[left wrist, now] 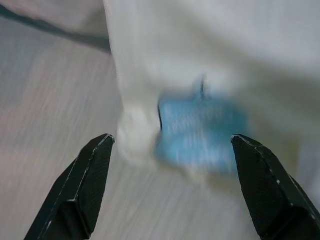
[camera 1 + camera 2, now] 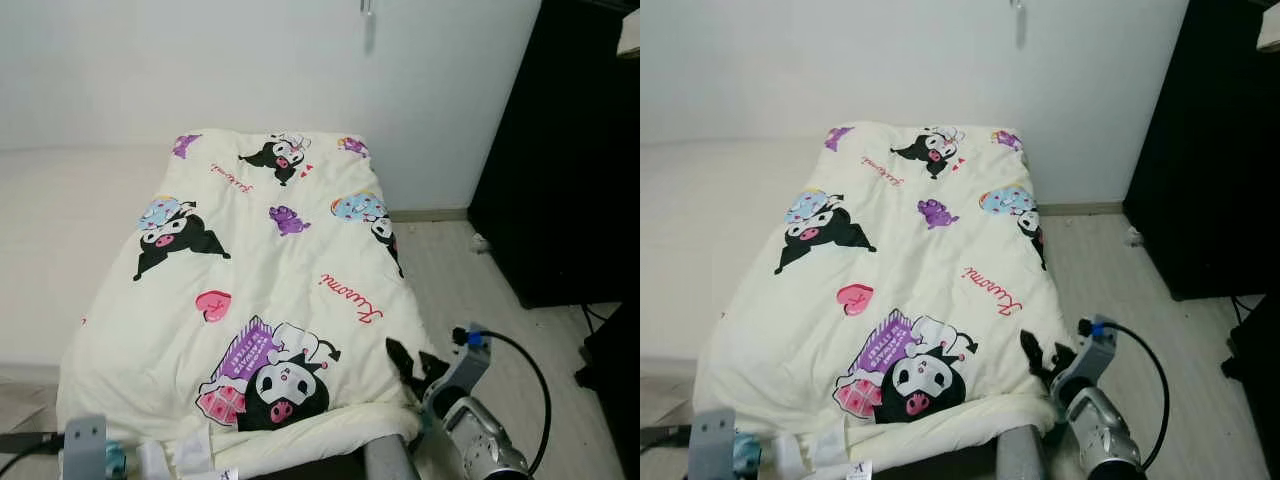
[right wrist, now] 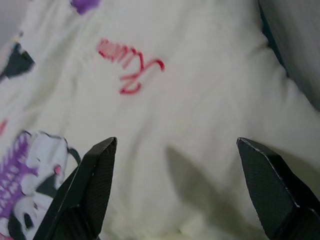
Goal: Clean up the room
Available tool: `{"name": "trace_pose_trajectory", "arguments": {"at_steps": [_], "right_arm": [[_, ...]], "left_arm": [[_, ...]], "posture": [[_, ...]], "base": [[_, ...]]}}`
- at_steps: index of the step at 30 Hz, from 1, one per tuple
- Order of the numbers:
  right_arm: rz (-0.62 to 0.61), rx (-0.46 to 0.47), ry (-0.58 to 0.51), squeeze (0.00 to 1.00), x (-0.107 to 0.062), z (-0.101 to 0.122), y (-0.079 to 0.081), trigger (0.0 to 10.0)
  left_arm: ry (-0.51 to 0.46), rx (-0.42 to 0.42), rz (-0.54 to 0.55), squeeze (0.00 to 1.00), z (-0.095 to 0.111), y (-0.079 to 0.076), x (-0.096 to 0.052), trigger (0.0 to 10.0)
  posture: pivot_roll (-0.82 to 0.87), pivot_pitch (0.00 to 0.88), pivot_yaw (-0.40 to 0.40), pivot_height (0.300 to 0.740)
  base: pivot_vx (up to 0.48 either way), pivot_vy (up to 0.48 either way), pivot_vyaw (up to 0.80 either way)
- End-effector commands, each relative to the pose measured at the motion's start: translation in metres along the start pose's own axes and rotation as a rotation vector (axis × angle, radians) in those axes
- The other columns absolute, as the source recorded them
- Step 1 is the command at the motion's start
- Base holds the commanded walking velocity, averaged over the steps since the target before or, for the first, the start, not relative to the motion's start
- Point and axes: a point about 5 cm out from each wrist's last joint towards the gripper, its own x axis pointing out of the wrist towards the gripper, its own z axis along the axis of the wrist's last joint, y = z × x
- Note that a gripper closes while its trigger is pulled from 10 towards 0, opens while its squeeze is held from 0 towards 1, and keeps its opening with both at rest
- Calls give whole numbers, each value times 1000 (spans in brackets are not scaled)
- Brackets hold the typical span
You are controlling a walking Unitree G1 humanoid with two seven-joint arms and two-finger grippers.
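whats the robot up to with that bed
The robot stands at the foot of a bed, where a cream cartoon-print quilt lies spread out. Its right claw is open over the quilt's near right corner. The left claw is open too, low by the quilt's hanging edge and a blurred blue patch. Nothing is gripped.

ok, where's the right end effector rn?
In the head views, the right end effector is low on the robot's right, open at the near right corner of the cartoon-print quilt, beside the wood floor.
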Motion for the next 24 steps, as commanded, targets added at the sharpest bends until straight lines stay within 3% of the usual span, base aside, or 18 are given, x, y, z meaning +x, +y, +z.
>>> {"name": "trace_pose_trajectory", "arguments": {"at_steps": [1,2,4,9,11,15,19,21,24], "right_arm": [[-22,-13,66,0,-4,-17,-3,10000],[-22,-13,66,0,-4,-17,-3,10000],[-46,-26,121,0,-9,-31,-7,10000],[-63,-23,146,0,-12,-37,-10,10000],[-84,-18,164,0,-14,-42,-13,10000],[-95,-17,170,0,-14,-43,-14,10000],[-108,-11,174,0,-15,-45,-16,10000],[-111,-11,176,0,-15,-46,-17,10000],[-124,-8,186,0,-17,-49,-18,10000]], "left_arm": [[-41,-53,56,0,15,14,5,10000],[-41,-53,56,0,15,14,5,10000],[-126,-118,64,0,45,14,9,10000],[-199,-148,68,0,69,14,10,10000],[-282,-187,54,0,97,11,9,10000],[-330,-169,-11,0,111,-1,6,10000],[-277,-142,-181,0,93,-35,0,10000],[-258,-133,-211,0,87,-41,-1,10000],[-160,-14,-291,0,50,-57,-6,10000]], "posture": [[-146,14,45,568],[-146,14,45,568],[-141,4,47,577],[-139,0,48,587],[-140,0,53,596],[-143,0,59,606],[-147,0,65,625],[-147,0,65,630],[-149,0,68,644]], "base": [[0,0,0],[0,0,0],[0,0,0],[0,0,0],[0,0,0],[0,0,0],[0,0,0],[0,0,0],[0,0,0]]}}
